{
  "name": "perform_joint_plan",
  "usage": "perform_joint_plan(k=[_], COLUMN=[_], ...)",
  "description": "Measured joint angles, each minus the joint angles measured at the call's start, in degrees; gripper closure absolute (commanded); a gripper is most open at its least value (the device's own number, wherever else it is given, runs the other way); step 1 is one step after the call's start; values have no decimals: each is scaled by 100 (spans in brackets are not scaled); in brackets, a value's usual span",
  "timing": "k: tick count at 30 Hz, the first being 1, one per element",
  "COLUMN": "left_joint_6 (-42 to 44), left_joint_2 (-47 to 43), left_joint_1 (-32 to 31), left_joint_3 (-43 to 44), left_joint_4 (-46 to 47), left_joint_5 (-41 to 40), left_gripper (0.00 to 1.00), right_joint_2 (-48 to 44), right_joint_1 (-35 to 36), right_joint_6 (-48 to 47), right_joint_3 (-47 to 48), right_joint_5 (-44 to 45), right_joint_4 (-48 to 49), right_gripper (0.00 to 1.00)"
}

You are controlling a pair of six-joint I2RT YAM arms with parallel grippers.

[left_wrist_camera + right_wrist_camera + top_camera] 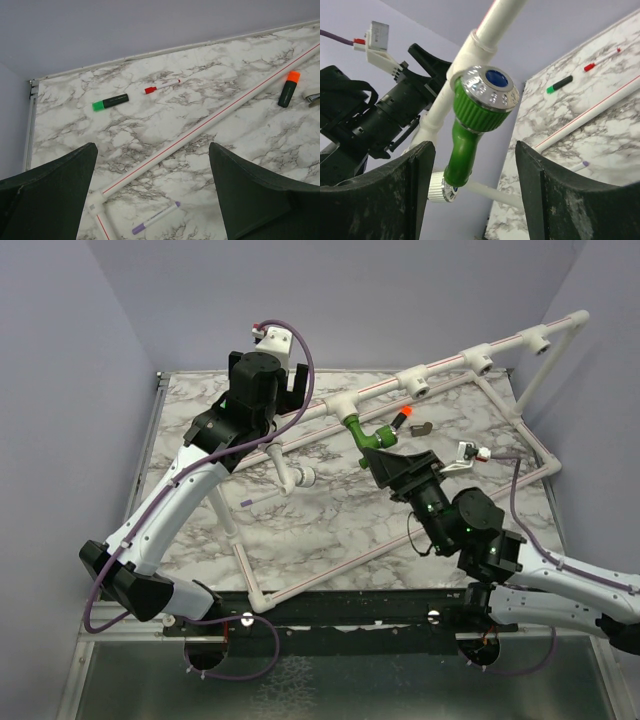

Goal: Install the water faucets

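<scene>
One green water faucet [367, 437] with a bent spout hung over the marble table [330, 525]. One end met a white tee socket [340, 406] on the raised run of the white pipe frame [450, 369], and how far it was seated could not be told. Right gripper [472, 147]: fingers spread wide with the faucet between them, a gap on either side, nothing held. Its wrist view showed the faucet's silver-rimmed knob with a blue centre. Left gripper [152, 150]: fingers likewise wide apart, holding nothing, positioned near the same raised pipe to the left of the faucet. Three further sockets [416, 384] were spaced along that pipe to the right, their mouths facing the arms. Loose items lying on the table were a green highlighter [110, 102], a red-capped pen [162, 86], an orange-capped highlighter [288, 89] and a purple-capped pen [156, 218]. The last of these lay just beside a lower frame pipe.
</scene>
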Motion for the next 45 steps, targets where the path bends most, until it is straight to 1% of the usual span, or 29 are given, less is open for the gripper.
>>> perform_joint_plan(k=[6, 11, 13, 16, 21, 28, 33, 36, 38, 41, 45], left_joint_6=[2, 2, 2, 2, 4, 13, 17, 20, 20, 22, 22], left_joint_2=[0, 0, 0, 0, 0, 0, 0, 0, 0, 0, 0], left_joint_1=[0, 0, 0, 0, 0, 0, 0, 0, 0, 0, 0], left_joint_3=[0, 0, 0, 0, 0, 0, 0, 0, 0, 0, -4], left_joint_4=[0, 0, 0, 0, 0, 0, 0, 0, 0, 0, 2], left_joint_5=[-4, -7, -7, -7, -13, -20, -20, -20, -22, -24, -52], left_gripper=[6, 6, 6, 6, 6, 4, 4, 4, 4, 4, 4], right_joint_2=[-688, -872, -907, -887, -802, -767, -409, -164, -81, -22, 179], right_joint_1=[0, 0, 0, 0, 0, 0, 0, 0, 0, 0, 0], right_joint_6=[-1473, -2734, -3381, -4513, -6725, -9477, -11081, -11838, -12133, -12491, -12782], right_joint_3=[286, 798, 999, 1331, 1915, 2127, 2203, 2155, 2017, 1746, 1676], right_joint_5=[-66, -76, -101, -275, -833, -1624, -1716, -1714, -1714, -1718, -1773], right_joint_4=[-608, -1296, -1541, -1878, -2494, -3117, -3541, -3580, -3501, -3276, -2970], right_gripper=[30, 30, 28, 28, 24, 18, 16, 15, 15, 14, 14])
